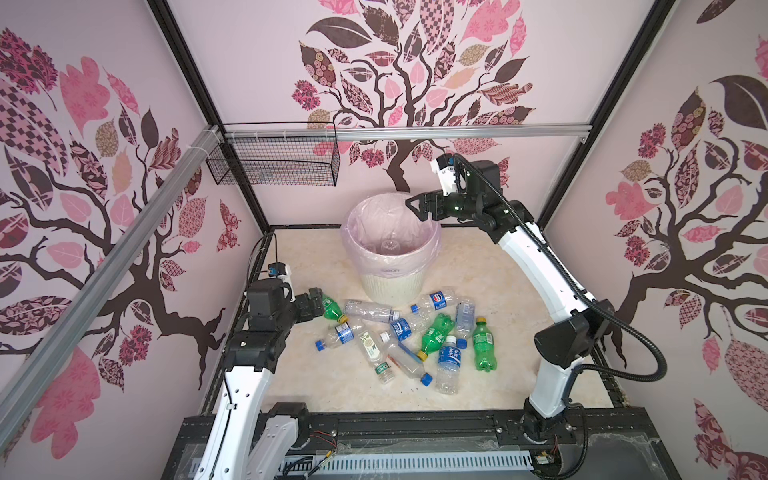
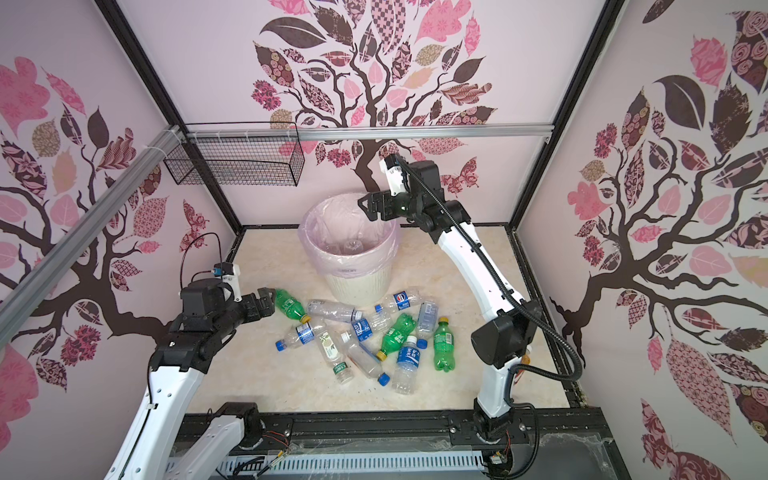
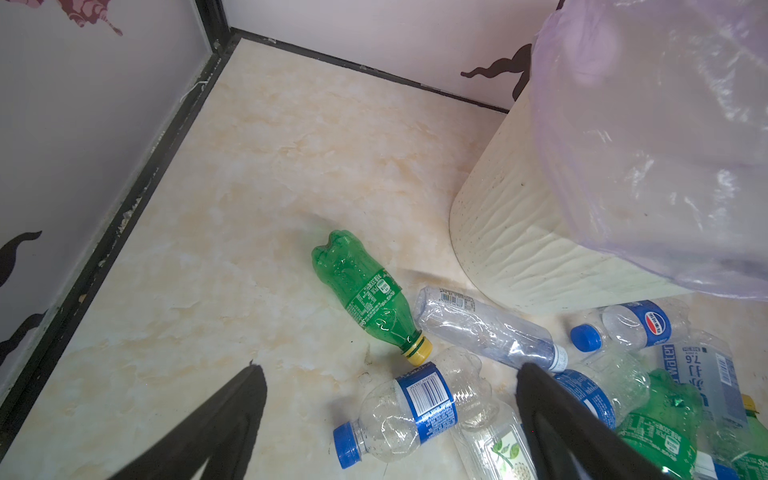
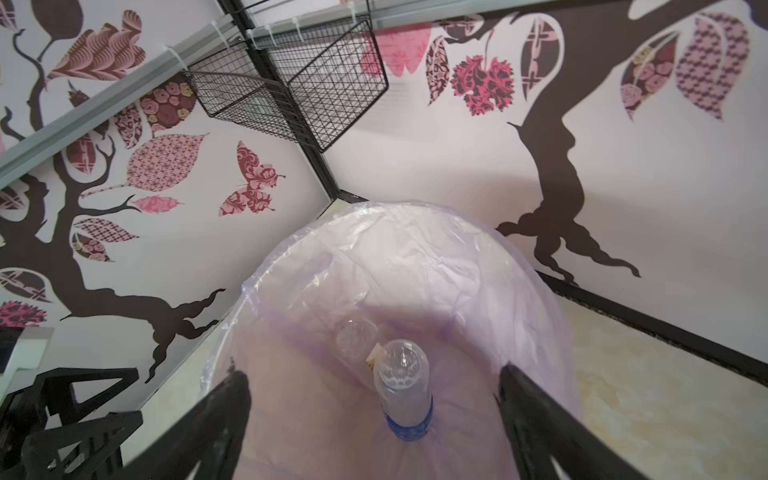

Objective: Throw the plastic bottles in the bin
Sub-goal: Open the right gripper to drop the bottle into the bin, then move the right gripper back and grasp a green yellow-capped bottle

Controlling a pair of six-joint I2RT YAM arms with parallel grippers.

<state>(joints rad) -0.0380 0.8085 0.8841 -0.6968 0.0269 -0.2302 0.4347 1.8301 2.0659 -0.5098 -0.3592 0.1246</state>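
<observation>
In both top views, your right claw [image 1: 415, 208] hangs over the right side of the bin [image 1: 390, 286]. Its jaws are apart and hold nothing. The bin stands at the back of the floor, and the loose bottles [image 1: 415, 332] lie heaped just in front of it. Your left claw [image 1: 318, 301] sits low at the heap's left edge, just beside a green bottle [image 1: 332, 309]. If both arms head for the heap together, they could meet over it. A wide swing could also knock the light bin.

In the left wrist view, the left jaws stand wide apart and empty. The green bottle [image 3: 365, 295] lies ahead of them, and its yellow cap is against or just beside a blue-labelled bottle [image 3: 415, 411] that lies between the fingers. If you close here, you would likely catch that nearer bottle, or pinch two at once. A round, crushed bottle gripped near its end can squirt out sideways. The bin wall [image 3: 511, 232] is close, so a pushed bottle may roll against it and be hard to reach.

In the right wrist view, the right jaws are spread. A clear bottle [image 4: 403, 386] sits below them inside the liner [image 4: 374, 216], touching neither finger. I cannot tell whether it is falling or at rest. The liner is loose, so if you dip lower a finger may snag it and drag the bin.
</observation>
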